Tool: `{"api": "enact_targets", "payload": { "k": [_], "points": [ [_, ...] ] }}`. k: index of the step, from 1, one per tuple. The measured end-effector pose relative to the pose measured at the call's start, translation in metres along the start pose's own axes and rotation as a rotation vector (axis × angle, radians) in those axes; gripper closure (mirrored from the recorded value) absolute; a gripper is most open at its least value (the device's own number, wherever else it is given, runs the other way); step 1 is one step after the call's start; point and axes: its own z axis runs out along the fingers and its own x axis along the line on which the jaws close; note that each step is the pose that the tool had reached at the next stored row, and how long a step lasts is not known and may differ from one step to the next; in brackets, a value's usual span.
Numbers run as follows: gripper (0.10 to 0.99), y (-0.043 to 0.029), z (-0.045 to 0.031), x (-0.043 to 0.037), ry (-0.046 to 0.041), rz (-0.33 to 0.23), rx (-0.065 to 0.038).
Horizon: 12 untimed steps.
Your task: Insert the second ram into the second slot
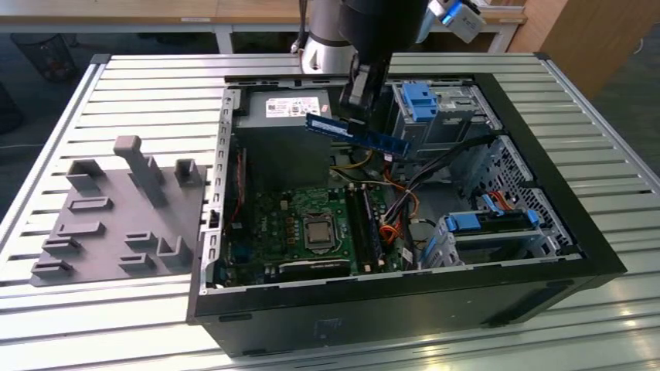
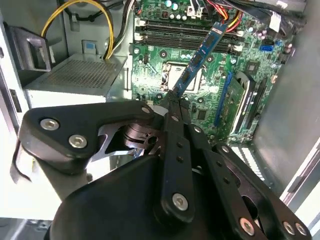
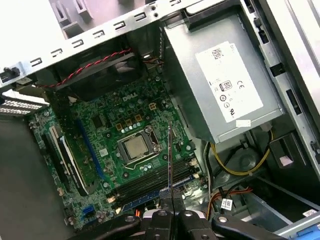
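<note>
Jaws: closed on the thin, long blue circuit-board memory stick (image 1: 356, 133), most of its length jutting out past them.
Stick: in the air, tilted, clear of the green motherboard (image 1: 273, 224) beyond the jaws, above the open black computer case (image 1: 413, 290).
Slots: the long dark memory slots (image 3: 145, 185) lie just ahead of the jaws, untouched.
Handling: light, stiff and fragile, I'd say. It is best pinched on its flat faces, since a narrow hold could let it pivot.

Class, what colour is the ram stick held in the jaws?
The second ram is blue, best seen in the exterior view.
</note>
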Motion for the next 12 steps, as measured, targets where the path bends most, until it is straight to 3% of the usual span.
{"api": "enact_targets", "payload": {
  "k": [3, 4, 12],
  "points": [
    [0.973, 0.0, 0.0004, 0.0, -0.0011, 0.044, 0.001],
    [0.973, 0.0, 0.0006, 0.0, -0.0022, 0.082, 0.001],
    [0.973, -0.0001, 0.0011, 0.0, -0.005, 0.175, 0.002]
  ]
}}
